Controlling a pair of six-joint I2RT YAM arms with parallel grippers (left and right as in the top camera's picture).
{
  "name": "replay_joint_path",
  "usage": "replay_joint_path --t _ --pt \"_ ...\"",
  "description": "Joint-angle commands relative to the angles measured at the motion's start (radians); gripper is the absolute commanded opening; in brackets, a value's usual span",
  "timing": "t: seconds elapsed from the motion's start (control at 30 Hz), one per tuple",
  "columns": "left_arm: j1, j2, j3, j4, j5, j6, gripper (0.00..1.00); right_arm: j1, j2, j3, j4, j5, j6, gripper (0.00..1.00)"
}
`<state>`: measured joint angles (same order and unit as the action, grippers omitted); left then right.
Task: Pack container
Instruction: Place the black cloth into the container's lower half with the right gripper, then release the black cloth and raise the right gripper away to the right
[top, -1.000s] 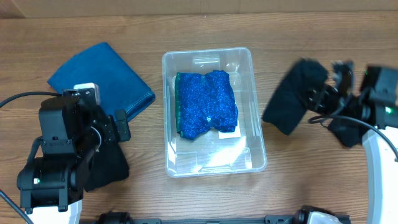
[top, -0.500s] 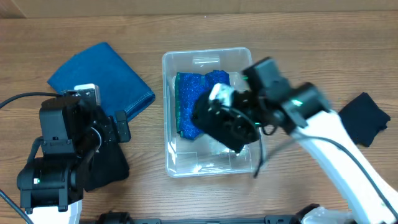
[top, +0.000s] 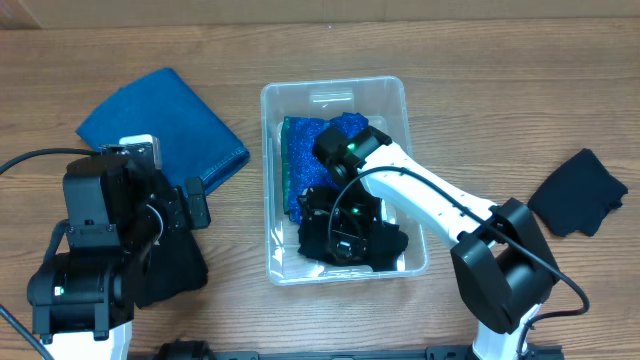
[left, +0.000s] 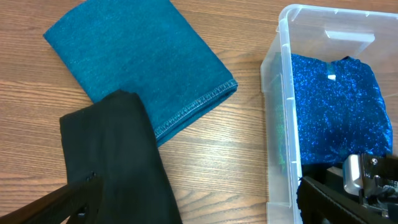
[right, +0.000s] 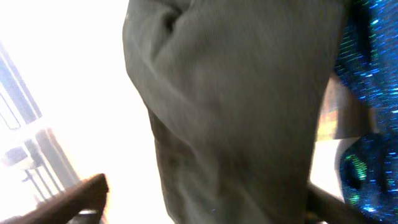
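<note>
The clear container (top: 415, 150) stands mid-table, and its near wall shows in the left wrist view (left: 281, 124). A glittery blue cloth (top: 300, 165) (left: 336, 106) lies inside it. A black cloth (top: 385, 245) (right: 236, 106) lies in the container's near end. My right gripper (top: 345, 238) (right: 199, 205) reaches down into the container over that black cloth, jaws wide apart, the left finger (right: 74, 196) clear of the fabric. My left gripper (left: 199, 208) hangs open over the table left of the container, above another black cloth (top: 175, 270) (left: 118, 155).
A folded teal towel (top: 160, 125) (left: 137, 62) lies at the far left. A further black cloth (top: 580, 190) lies on the wood at the right. The left arm's wrist hangs at the near left.
My right arm swung in from the right side of the table, carried a black cloth into the container, and its jaws went from shut to open. The left arm has not moved.
</note>
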<state>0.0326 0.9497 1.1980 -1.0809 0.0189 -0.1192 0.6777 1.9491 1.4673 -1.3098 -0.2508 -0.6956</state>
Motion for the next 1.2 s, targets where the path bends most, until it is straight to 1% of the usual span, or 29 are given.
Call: replay_joint_path --t 0.0,0.1,0.13,0.2,0.23,0.3,0.33,0.37,0.43,0.47,0.53,0.6,0.67,0.77,0.8,0.87,0.93,1.07,1.17 --pt "0.001 -0.001 0.021 0.005 0.000 0.023 1.00 0.006 -0.080 0.063 0.032 0.098 0.122 1.00" --pt "0.001 -0.001 0.021 0.004 0.000 0.023 1.00 0.002 -0.184 0.145 0.047 0.311 0.240 1.00" --pt "0.001 -0.001 0.021 0.005 0.000 0.023 1.00 -0.004 -0.233 0.162 0.079 0.401 0.315 1.00" --pt "0.001 -0.001 0.021 0.004 0.000 0.023 1.00 -0.056 -0.366 0.166 0.183 0.565 0.535 1.00" --pt "0.001 -0.001 0.021 0.004 0.000 0.023 1.00 -0.100 -0.417 0.166 0.208 0.592 0.634 1.00" --pt "0.001 -0.001 0.021 0.004 0.000 0.023 1.00 -0.246 -0.510 0.166 0.215 0.587 0.848 1.00" --pt "0.001 -0.001 0.021 0.004 0.000 0.023 1.00 -0.344 -0.548 0.166 0.204 0.572 0.957 1.00" --pt "0.001 -0.001 0.021 0.004 0.000 0.023 1.00 -0.468 -0.575 0.166 0.188 0.525 1.031 1.00" --pt "0.001 -0.001 0.021 0.004 0.000 0.023 1.00 -0.724 -0.585 0.163 0.162 0.389 1.044 1.00" --pt "0.001 -0.001 0.021 0.004 0.000 0.023 1.00 -0.902 -0.568 0.150 0.157 0.310 1.038 1.00" --pt "0.001 -0.001 0.021 0.004 0.000 0.023 1.00 -1.114 -0.524 0.121 0.171 0.240 1.029 0.99" --pt "0.001 -0.001 0.021 0.003 0.000 0.023 1.00 -1.317 -0.432 0.065 0.219 0.177 0.985 1.00" --pt "0.001 -0.001 0.021 0.004 0.000 0.023 1.00 -1.439 -0.317 0.007 0.277 0.146 0.977 1.00" --pt "0.001 -0.001 0.021 0.003 0.000 0.023 1.00 -1.511 -0.185 -0.028 0.316 0.068 0.931 1.00" --pt "0.001 -0.001 0.021 0.003 0.000 0.023 1.00 -1.535 -0.114 -0.044 0.341 0.039 0.925 1.00" --pt "0.001 -0.001 0.021 -0.001 0.000 0.023 1.00 -1.554 -0.027 -0.049 0.366 0.018 0.895 1.00" --pt "0.001 -0.001 0.021 -0.005 0.000 0.023 1.00 -1.555 0.021 -0.049 0.391 -0.034 0.852 1.00" --pt "0.001 -0.001 0.021 -0.004 0.000 0.023 1.00 -1.555 0.103 -0.051 0.408 -0.055 0.826 1.00" --pt "0.001 -0.001 0.021 -0.004 0.000 0.023 1.00 -1.554 0.165 -0.055 0.415 -0.171 0.769 1.00"
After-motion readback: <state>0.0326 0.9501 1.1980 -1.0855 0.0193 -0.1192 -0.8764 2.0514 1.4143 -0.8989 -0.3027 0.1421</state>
